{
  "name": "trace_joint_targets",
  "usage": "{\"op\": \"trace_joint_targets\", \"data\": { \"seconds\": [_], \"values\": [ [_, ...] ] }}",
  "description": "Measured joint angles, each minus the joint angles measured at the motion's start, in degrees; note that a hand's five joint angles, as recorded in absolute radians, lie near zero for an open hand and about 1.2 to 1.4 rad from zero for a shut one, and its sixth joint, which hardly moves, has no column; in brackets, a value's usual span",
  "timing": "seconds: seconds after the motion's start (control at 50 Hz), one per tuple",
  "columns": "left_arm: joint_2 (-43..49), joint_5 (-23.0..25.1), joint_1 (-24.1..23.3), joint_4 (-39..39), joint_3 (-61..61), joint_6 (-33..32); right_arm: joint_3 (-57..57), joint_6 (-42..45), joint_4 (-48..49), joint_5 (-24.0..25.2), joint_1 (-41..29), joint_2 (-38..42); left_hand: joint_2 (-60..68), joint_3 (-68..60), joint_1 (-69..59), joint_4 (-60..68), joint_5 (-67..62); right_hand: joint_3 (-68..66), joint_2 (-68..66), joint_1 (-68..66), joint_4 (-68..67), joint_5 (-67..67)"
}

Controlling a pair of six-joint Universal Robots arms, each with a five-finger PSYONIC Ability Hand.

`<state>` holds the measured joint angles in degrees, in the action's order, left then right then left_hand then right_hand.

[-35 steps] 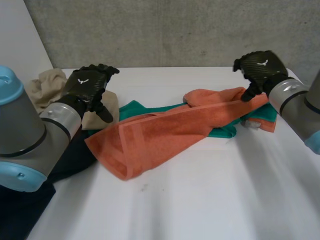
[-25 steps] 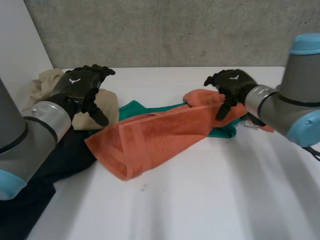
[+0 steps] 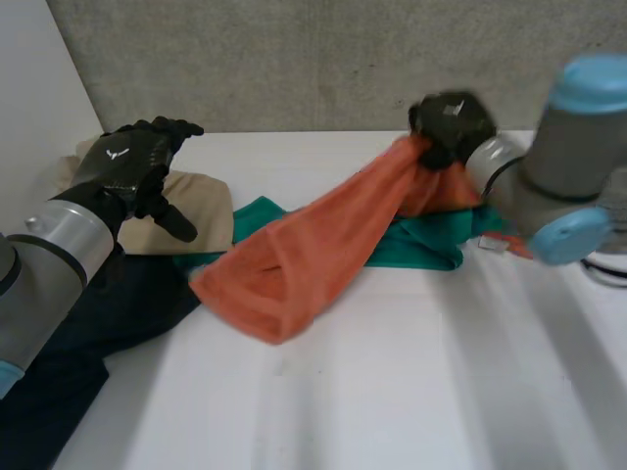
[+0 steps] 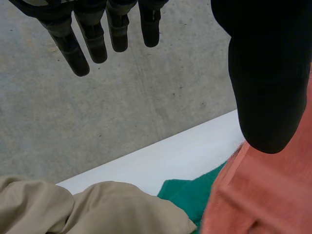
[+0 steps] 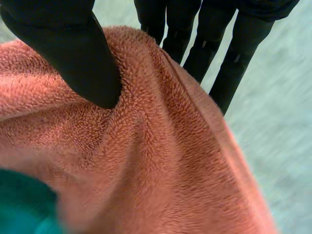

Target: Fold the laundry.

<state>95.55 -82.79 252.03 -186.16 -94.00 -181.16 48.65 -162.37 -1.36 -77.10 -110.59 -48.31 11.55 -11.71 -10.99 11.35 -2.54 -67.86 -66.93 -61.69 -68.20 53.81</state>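
While the right hand pinches its raised end, the orange towel slants lengthwise down across the green cloth to the table; left hand open

Table: white, smooth top, far edge meeting the wall.
Wall: grey concrete, speckled, upright behind the table.
Side panel: plain white, slanting, beside the wall's left end.
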Motion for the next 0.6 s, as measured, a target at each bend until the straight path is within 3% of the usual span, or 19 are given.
{"op": "trace_joint_targets", "data": {
  "seconds": [0.26,0.42,0.6],
  "values": [
    [6.21,0.24,-1.96,0.10,8.21,-0.09,9.58,0.49,-0.98,6.42,13.03,-29.33,0.00,0.00,0.00,0.00,-0.04,-0.11,0.00,0.00,-0.28,0.01],
    [14.84,-0.18,-6.52,1.13,16.57,-1.05,14.28,-5.34,0.15,11.62,18.54,-35.72,0.00,0.00,0.00,0.00,0.00,-0.23,0.00,0.00,-0.29,0.38],
    [25.01,-0.86,-11.06,3.20,25.16,-4.19,21.92,-4.90,-2.50,15.37,20.54,-37.79,0.00,0.00,0.00,0.00,0.01,-0.23,0.00,0.00,-0.31,0.38]
  ]
}}
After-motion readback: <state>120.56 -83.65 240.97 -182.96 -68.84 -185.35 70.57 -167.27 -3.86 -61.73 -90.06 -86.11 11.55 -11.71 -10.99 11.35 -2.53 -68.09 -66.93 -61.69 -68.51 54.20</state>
